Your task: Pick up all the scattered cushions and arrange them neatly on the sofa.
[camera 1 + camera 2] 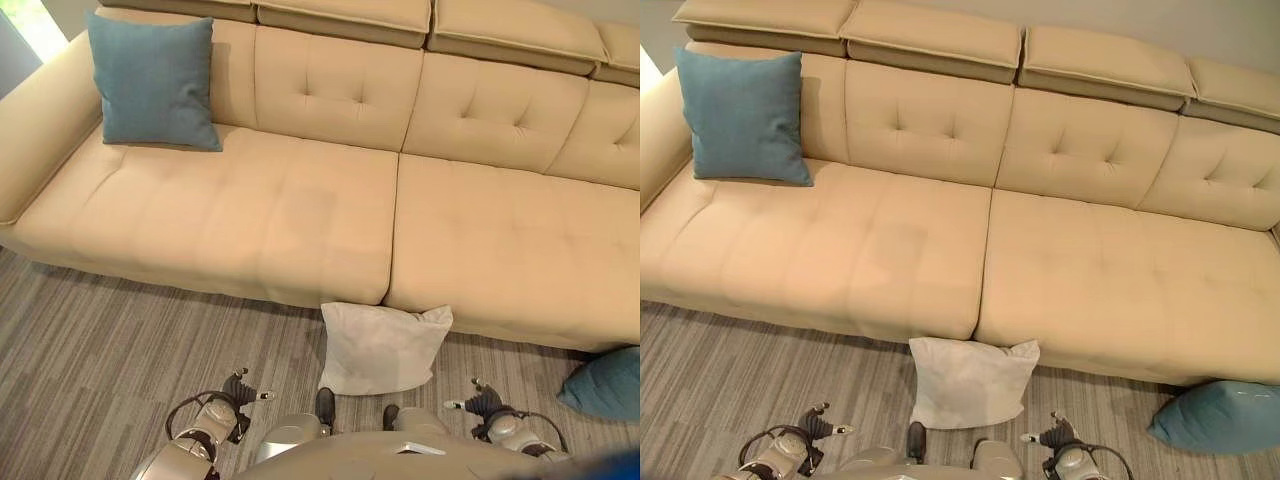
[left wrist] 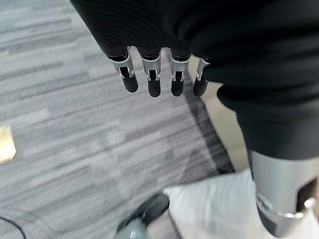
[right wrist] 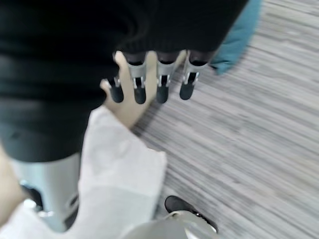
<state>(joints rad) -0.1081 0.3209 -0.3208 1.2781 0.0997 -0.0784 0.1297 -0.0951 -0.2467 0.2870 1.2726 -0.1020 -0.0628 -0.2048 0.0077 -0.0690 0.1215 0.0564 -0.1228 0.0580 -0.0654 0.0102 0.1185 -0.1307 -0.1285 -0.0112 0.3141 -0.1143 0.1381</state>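
A long beige sofa (image 1: 330,200) with tufted, button-dimpled back panels and low padded headrests runs across the head views; its upholstery looks smooth and matte, and a seam divides the seat into two broad sections. One square blue cushion (image 1: 153,80) of plain woven-looking fabric stands upright on the seat at the robot's far left, leaning against the backrest just beside the armrest.

On the grey striped carpet (image 1: 90,340) in front of the sofa, a white cushion (image 1: 382,347) stands on edge, propped against the sofa's front face right below the seam. It is soft and slightly creased, with pointed corners. A second blue cushion (image 1: 1220,417), rounder and puffier, lies on the carpet to the robot's right, close against the sofa base.

The left hand (image 2: 149,74) hangs low above the carpet, its silver dark-tipped fingers straight and relaxed in a row, holding nothing; the white cushion lies just beside it. The right hand (image 3: 149,82) hangs likewise with fingers straight and slack, empty, with the white cushion near on one side and the blue floor cushion's edge beyond its fingertips.
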